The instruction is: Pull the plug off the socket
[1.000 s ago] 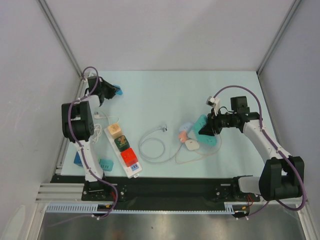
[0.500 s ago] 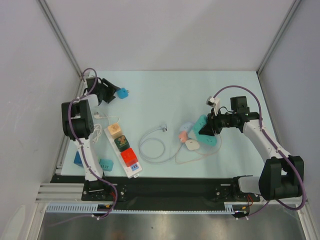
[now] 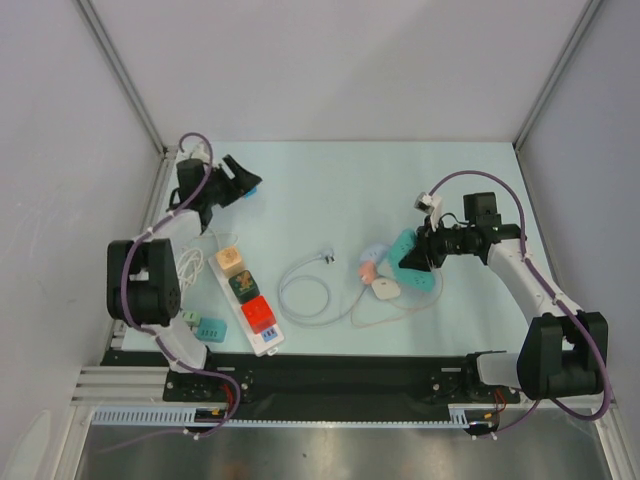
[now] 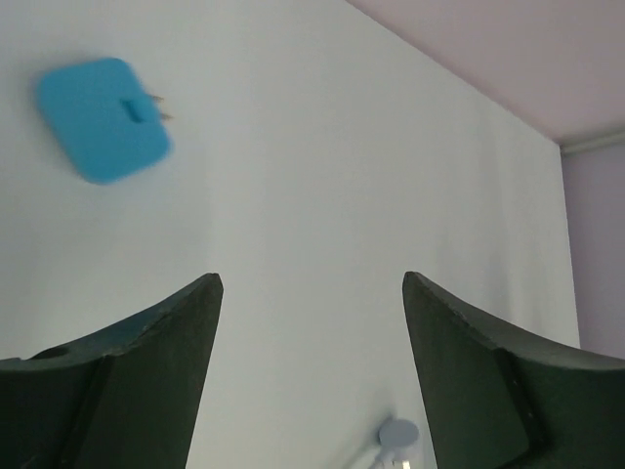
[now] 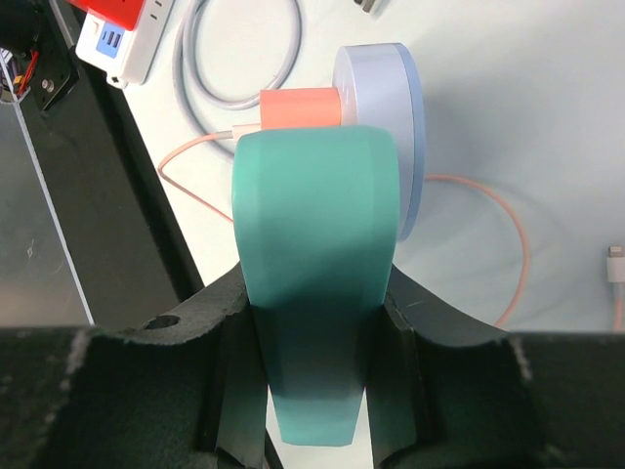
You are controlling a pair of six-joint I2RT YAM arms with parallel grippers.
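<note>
Two arms reach out over the pale table in the overhead view. My left gripper is up at the far-left corner. Its dark body covers most of the blue plug, so I get only a sliver of blue at its tip. From here I cannot judge how wide its jaws stand. The power strip lies well apart from that plug, near the left arm's base, with a beige, a green and a red cube seated in a row on it. My right gripper sits right of centre on a teal piece. A pink plug and a white adapter lie just beside it, too small for me to read any detail.

On the left wrist camera my fingers are spread wide, with only bare table between them. The blue plug lies flat beyond the left finger, touching neither. It is smeared by blur, and two small prongs stick out from its right edge. A pale grey thing is cut off at the bottom edge, and I cannot tell what it is.

On the right wrist camera both fingers press against the sides of the teal piece, pinching it. Past its far end sit the pink plug and a lavender disc; whether the teal piece touches them I cannot tell. The strip's end is cropped at the top-left corner.
</note>
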